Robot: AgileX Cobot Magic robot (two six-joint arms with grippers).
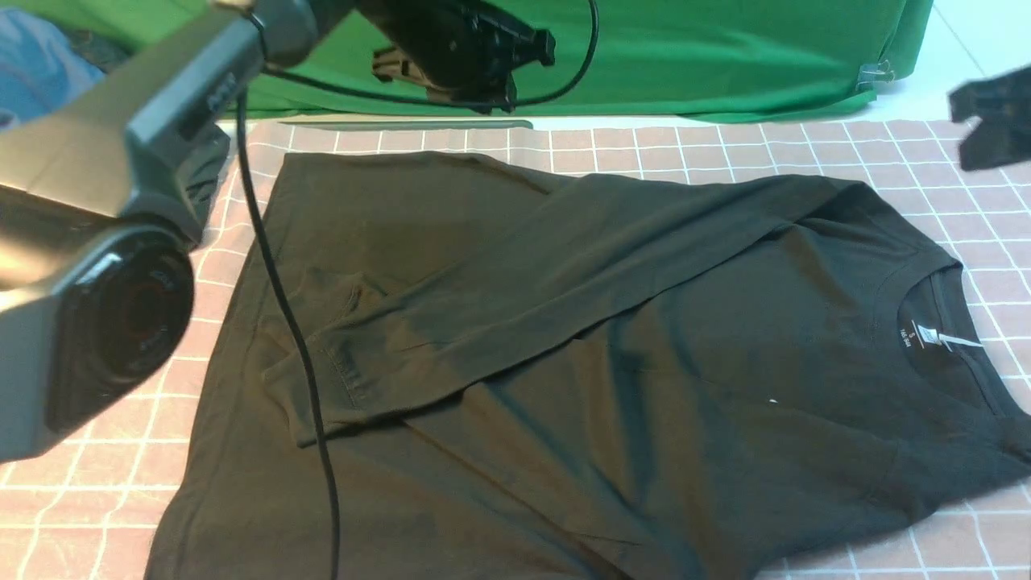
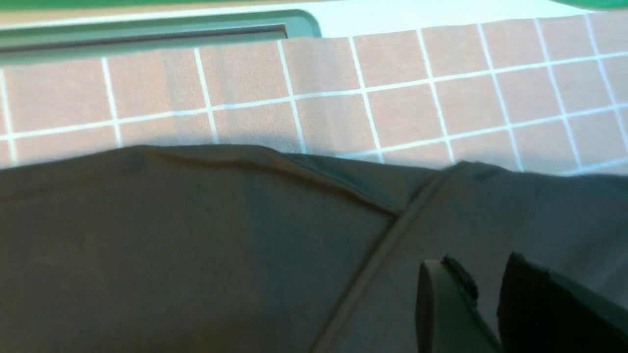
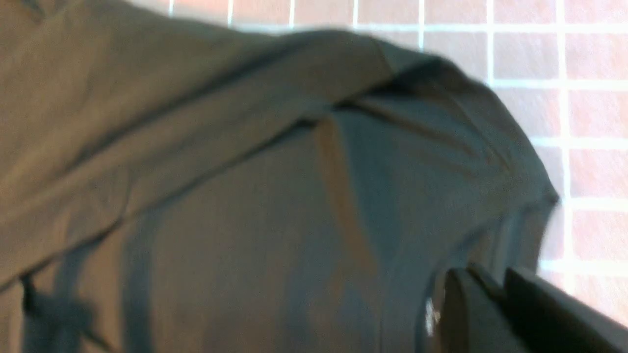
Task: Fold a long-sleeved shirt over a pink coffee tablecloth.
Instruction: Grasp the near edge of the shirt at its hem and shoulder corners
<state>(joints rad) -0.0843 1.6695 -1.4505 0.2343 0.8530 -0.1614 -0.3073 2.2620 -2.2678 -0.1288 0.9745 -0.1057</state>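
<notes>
Long-sleeved shirt (image 1: 644, 338) spread flat on the pink coffee tablecloth (image 1: 805, 153), collar toward the counter's right edge and hem toward its left. The far sleeve (image 1: 523, 282) lies folded slantwise across the chest, and its cuff (image 1: 338, 387) rests on the body near the hem. The near sleeve cannot be made out with certainty.

Left end effector (image 2: 483, 274) hangs above the shirt's far side near the counter's far edge. Its fingers are a narrow slit apart, with no cloth between them. Right end effector (image 3: 490, 289) is raised off the cloth by the far shoulder. It carries nothing, and its fingers are slightly parted and still opening.

Step in hand, as judged: the pause between folds, with one sleeve laid in and both arms free.

Next move, as judged:
- Take a fresh hold along one edge of the shirt with both end effectors.
- Come down low enough to pinch the soft knit without catching the tablecloth beneath.
- Lift both arms together so the laid sleeve does not slide off.
</notes>
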